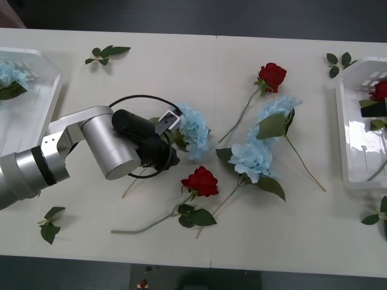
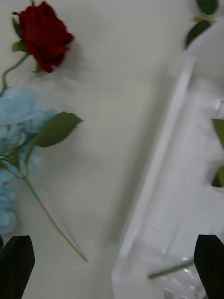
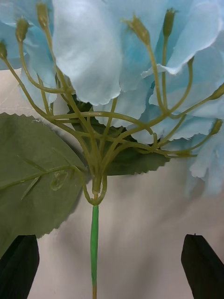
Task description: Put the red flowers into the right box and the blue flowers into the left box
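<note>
My left gripper point(image 1: 171, 147) is down at a blue flower point(image 1: 193, 130) in the table's middle. In the left wrist view its fingers point(image 3: 18, 266) stand open on either side of the green stem point(image 3: 94, 243), just below the pale blue head point(image 3: 93, 56). Two more blue flowers point(image 1: 275, 112) point(image 1: 254, 160) lie to the right. One red rose point(image 1: 201, 181) lies near the front, another point(image 1: 272, 75) farther back. The left box point(image 1: 51, 96) holds a blue flower point(image 1: 9, 78). The right box point(image 1: 347, 133) holds a red rose point(image 1: 381, 90). My right gripper point(image 2: 112, 273) hangs open over the right box's rim point(image 2: 158, 154).
Loose green leaf sprigs lie at the back left point(image 1: 106, 54), the back right point(image 1: 338, 62), the front left point(image 1: 49, 223) and the front right point(image 1: 378, 217). The table's front edge point(image 1: 211, 266) runs close below the near rose. A black cable loops around my left wrist.
</note>
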Robot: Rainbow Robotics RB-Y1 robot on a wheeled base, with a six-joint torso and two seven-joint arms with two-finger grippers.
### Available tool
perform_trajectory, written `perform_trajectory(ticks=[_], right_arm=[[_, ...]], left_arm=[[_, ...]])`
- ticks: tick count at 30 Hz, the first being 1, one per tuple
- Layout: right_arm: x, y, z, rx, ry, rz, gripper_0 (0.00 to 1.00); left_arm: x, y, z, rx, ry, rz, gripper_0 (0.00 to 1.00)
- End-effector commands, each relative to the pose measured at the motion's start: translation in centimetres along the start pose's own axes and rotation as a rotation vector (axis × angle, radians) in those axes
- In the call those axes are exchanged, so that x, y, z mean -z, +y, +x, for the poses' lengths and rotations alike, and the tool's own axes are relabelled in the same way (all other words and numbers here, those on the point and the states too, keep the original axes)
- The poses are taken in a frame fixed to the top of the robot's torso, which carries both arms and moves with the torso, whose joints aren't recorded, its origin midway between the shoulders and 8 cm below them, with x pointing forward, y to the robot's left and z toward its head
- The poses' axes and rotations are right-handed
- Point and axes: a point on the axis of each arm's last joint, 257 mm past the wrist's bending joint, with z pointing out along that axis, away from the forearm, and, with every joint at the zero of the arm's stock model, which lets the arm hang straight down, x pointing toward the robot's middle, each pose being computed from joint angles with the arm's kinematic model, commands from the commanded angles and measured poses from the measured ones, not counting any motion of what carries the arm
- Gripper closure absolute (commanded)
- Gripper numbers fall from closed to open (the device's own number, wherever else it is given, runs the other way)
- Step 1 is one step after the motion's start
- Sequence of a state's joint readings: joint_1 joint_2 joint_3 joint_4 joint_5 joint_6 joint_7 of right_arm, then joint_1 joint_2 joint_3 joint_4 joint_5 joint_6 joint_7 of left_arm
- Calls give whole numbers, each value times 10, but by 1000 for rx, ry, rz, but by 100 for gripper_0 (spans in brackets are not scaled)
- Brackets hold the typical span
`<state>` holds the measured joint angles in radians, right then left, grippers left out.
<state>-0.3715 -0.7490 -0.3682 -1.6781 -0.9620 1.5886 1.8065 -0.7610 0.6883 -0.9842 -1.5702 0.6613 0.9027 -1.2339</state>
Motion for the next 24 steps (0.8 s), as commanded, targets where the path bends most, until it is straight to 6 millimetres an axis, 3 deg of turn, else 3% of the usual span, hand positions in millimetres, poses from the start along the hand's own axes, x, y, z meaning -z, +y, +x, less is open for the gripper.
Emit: perform_trajectory(ticks=[1, 3, 4, 6, 8, 19, 21, 24], right_arm=[[-15, 50, -17, 116, -9, -56, 0], [-22, 63, -16, 165, 0, -73, 0], [-25, 67, -15, 196, 4, -77, 0], [-33, 74, -12, 264, 14, -84, 0], [-39, 78, -7, 322, 25, -85, 0], [-66, 84, 22, 447, 89, -134, 0], [-75, 87, 26, 453, 91, -150, 0], [-87, 87, 33, 464, 96, -157, 0]], left_arm=[[-3, -2, -20, -38, -34, -14, 12], [-7, -1, -18, -33, -36, -13, 18], [-9, -1, -18, -34, -41, -14, 28], [-11, 0, -17, -33, -45, -15, 71], [-11, 0, -18, -30, -46, -13, 97], [-7, 5, -24, -20, -55, -20, 100], [2, 13, -38, -14, -81, -29, 100], [28, 40, -61, 30, -131, -51, 100]])
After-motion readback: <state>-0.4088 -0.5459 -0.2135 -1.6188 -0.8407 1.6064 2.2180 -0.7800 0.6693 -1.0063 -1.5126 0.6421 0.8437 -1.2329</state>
